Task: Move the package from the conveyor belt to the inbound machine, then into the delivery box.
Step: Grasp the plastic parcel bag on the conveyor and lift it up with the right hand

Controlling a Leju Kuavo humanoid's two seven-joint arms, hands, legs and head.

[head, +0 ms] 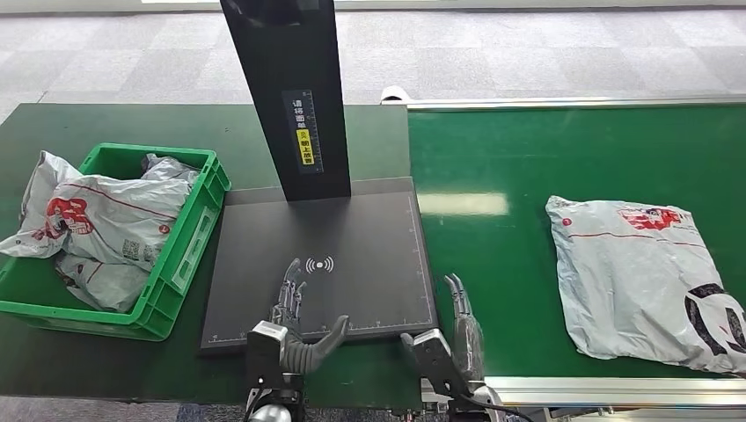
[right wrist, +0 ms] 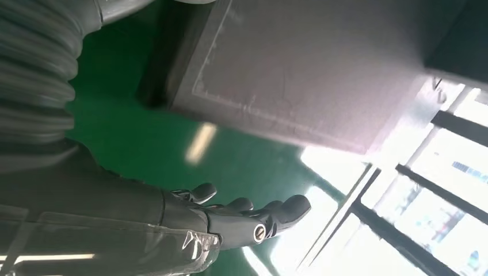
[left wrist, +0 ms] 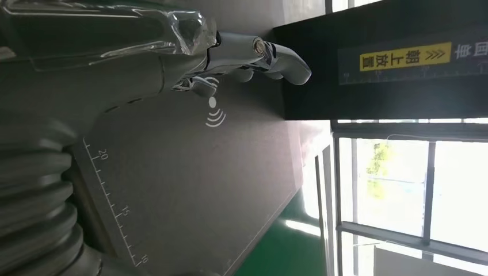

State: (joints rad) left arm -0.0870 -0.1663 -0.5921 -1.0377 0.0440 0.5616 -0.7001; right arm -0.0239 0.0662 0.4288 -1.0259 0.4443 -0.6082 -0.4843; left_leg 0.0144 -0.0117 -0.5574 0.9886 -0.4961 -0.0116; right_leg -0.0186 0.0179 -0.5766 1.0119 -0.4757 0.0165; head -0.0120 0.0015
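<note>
A grey plastic mailer package point(head: 642, 277) with red and black print lies flat on the green conveyor belt point(head: 510, 167) at the right. The inbound machine is a dark scan pad point(head: 352, 237) with a black upright post point(head: 290, 97). My left hand point(head: 295, 325) hovers open over the pad's front edge, thumb stretched to the right; its fingers point(left wrist: 270, 54) reach toward the wireless mark. My right hand point(head: 453, 338) is open at the belt's near edge, just right of the pad; its fingers point(right wrist: 259, 215) hold nothing. The green delivery box point(head: 189, 233) stands at the left.
The box holds several grey mailers point(head: 106, 229), one draped over its left rim. A metal rail point(head: 616, 385) runs along the belt's near edge. Grey carpet floor point(head: 528, 53) lies beyond the table.
</note>
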